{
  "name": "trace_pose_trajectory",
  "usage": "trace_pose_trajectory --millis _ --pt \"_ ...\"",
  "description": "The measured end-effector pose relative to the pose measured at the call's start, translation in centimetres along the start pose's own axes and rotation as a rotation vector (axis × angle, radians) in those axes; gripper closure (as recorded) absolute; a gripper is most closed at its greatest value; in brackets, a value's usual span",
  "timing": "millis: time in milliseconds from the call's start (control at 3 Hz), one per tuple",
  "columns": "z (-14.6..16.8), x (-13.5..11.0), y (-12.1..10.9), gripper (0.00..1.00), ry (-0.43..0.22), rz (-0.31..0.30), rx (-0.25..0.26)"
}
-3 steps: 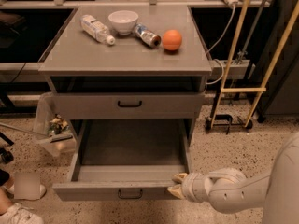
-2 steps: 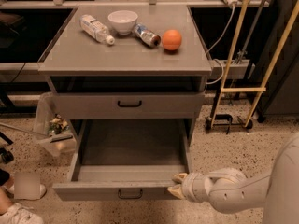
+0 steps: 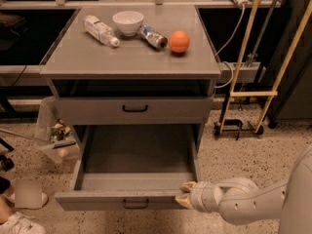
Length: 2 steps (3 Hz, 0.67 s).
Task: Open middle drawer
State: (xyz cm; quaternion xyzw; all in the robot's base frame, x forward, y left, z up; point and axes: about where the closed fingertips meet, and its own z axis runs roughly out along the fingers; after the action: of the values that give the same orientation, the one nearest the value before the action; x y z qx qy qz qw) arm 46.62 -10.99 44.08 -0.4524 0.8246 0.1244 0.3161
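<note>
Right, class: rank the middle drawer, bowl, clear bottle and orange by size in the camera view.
Largest: middle drawer, claw at its front right corner
Then clear bottle and bowl, too alike to rank
Smallest: orange

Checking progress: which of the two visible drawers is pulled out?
The middle drawer, the lower one: its grey inside shows, and the gripper sits at its front right corner. The drawer above is shut.

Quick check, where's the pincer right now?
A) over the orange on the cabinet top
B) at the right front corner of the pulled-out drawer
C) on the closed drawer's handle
B: the pincer is at the right end of the front panel of the middle drawer, which is pulled well out.
</note>
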Motion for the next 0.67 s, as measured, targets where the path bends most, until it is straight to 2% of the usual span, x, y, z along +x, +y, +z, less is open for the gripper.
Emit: trace_pose_trajectory --millis 667 --pt "0.0 0.0 0.0 0.35 0.0 0.0 0.0"
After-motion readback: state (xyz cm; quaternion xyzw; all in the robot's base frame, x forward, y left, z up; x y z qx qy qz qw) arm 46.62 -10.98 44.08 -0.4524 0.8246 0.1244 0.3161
